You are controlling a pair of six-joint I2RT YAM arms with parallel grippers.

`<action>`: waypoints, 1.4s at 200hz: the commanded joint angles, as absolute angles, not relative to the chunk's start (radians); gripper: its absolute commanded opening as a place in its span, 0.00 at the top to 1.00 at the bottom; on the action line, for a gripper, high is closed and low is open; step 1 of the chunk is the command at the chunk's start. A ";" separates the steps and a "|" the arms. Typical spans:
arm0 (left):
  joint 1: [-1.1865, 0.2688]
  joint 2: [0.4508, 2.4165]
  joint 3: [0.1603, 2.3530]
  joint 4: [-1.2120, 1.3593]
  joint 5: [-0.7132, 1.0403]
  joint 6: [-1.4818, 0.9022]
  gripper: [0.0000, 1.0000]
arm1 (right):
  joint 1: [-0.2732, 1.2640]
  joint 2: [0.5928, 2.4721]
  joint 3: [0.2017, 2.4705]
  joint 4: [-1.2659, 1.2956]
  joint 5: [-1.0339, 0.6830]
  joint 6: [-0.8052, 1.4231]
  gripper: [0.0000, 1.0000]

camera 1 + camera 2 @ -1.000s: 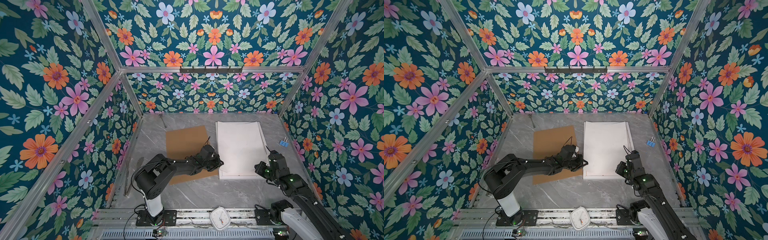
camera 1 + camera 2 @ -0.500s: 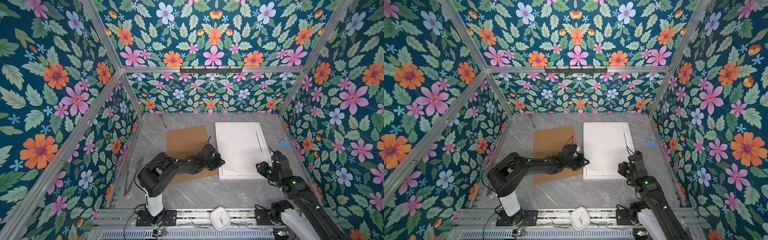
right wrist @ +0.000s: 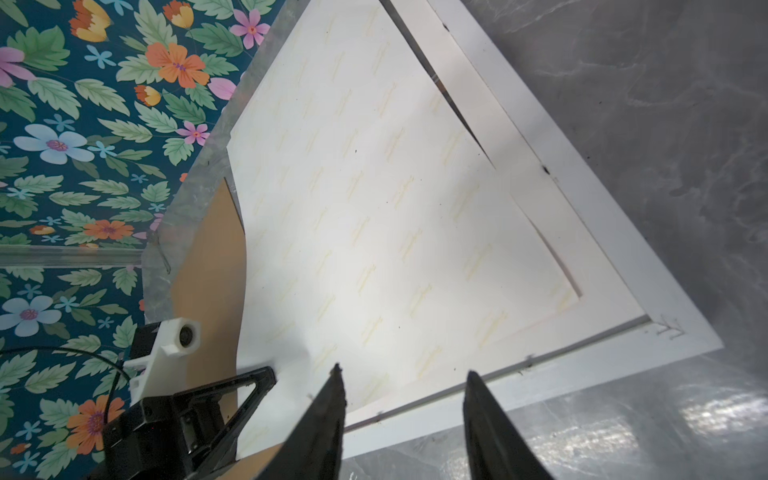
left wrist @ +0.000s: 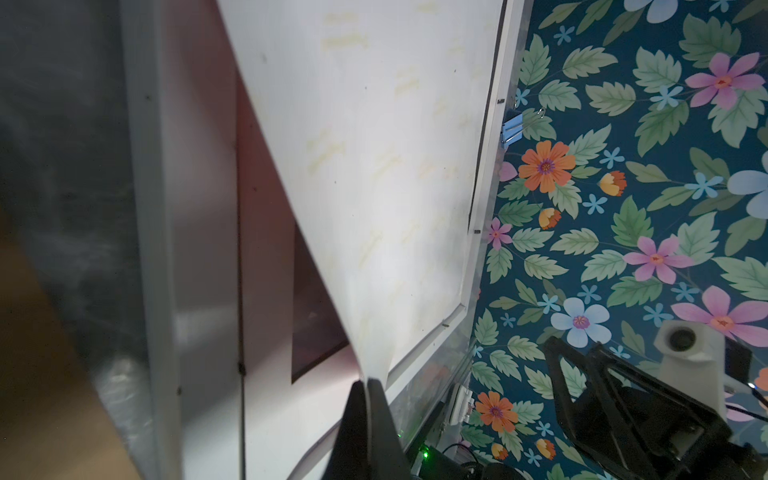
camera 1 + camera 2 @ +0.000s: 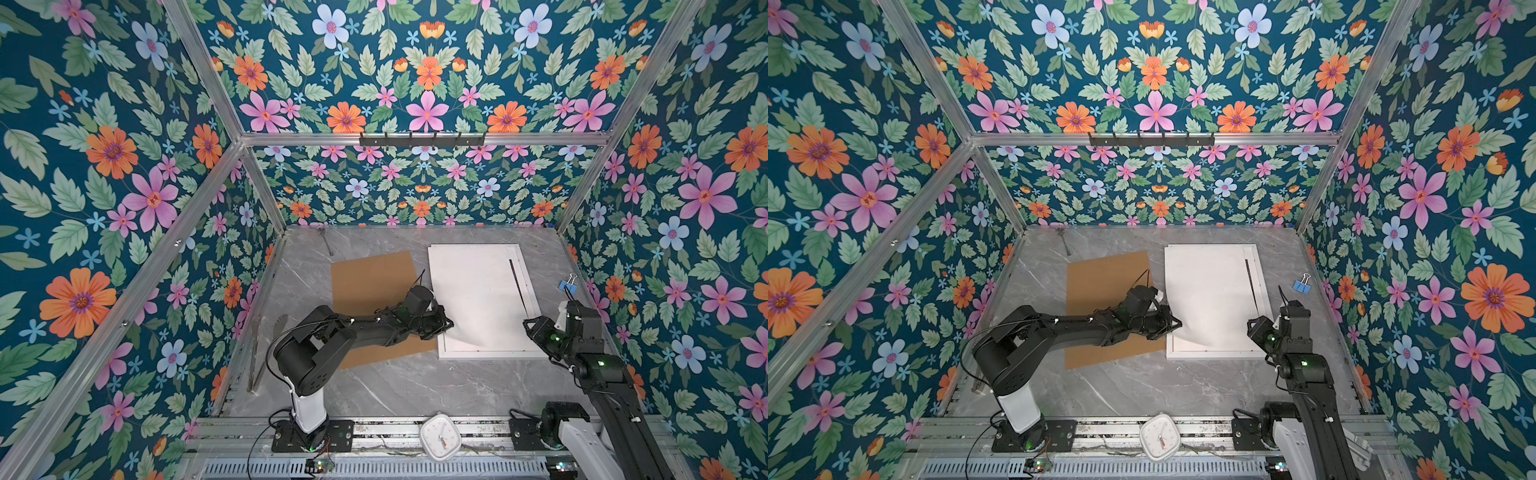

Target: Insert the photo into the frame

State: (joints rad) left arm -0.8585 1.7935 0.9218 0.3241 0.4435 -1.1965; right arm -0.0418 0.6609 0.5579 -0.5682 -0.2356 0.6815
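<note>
so the photo (image 5: 478, 299) is lying white back up over the frame (image 5: 490, 354), on the right half of the table, with the brown backing board (image 5: 374, 286) just to its left. its near left corner is lifted off the frame because the left gripper (image 5: 446, 323) has its fingers pressed together on that corner. in the left wrist view the sheet runs straight into the closed tips. the right gripper (image 3: 403, 374) is spread apart with nothing in it, hovering by the near right part of the frame close to the photo's near edge. handling wise, i'd say this thing is super light and floppy: it curves up from the pinched corner while the rest lies flat, and there looks to be a slight buckle right beside the pinch. so it creases easily, and a one-corner hold just lets it sag and twist. the printed face is down so i can't see it, but a glossy print probably slides easily on whatever is under it. it also sits a bit left, with a strip of the frame's recess showing along its right edge, so it isn't seated yet. i'd take hold only on the thin margin at the near corners, one gripper each, with a light squeeze, and nudge it right rather than drag it.
</note>
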 commanded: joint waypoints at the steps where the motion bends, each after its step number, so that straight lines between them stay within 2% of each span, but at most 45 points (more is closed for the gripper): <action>1: -0.856 1.767 0.925 0.287 0.479 -1.175 1.00 | -0.043 0.676 0.563 -0.568 -0.270 0.669 0.50; 41: -0.845 1.729 0.896 0.259 0.501 -1.167 1.00 | -0.044 0.731 0.562 -0.552 -0.300 0.659 0.30; 75: -0.810 1.673 0.860 0.216 0.489 -1.147 1.00 | -0.053 0.811 0.594 -0.560 -0.334 0.609 0.26; 155: -0.717 1.605 0.792 0.058 0.481 -1.025 1.00 | -0.071 1.018 0.648 -0.551 -0.446 0.503 0.24; 280: -0.618 1.615 0.777 -0.056 0.427 -0.894 1.00 | -0.072 1.259 0.623 -0.373 -0.661 0.490 0.24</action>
State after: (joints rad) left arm -0.6216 1.6100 0.7715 -0.0170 0.4564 -0.9379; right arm -0.0731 1.2373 0.6270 -0.4358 -0.6018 0.5007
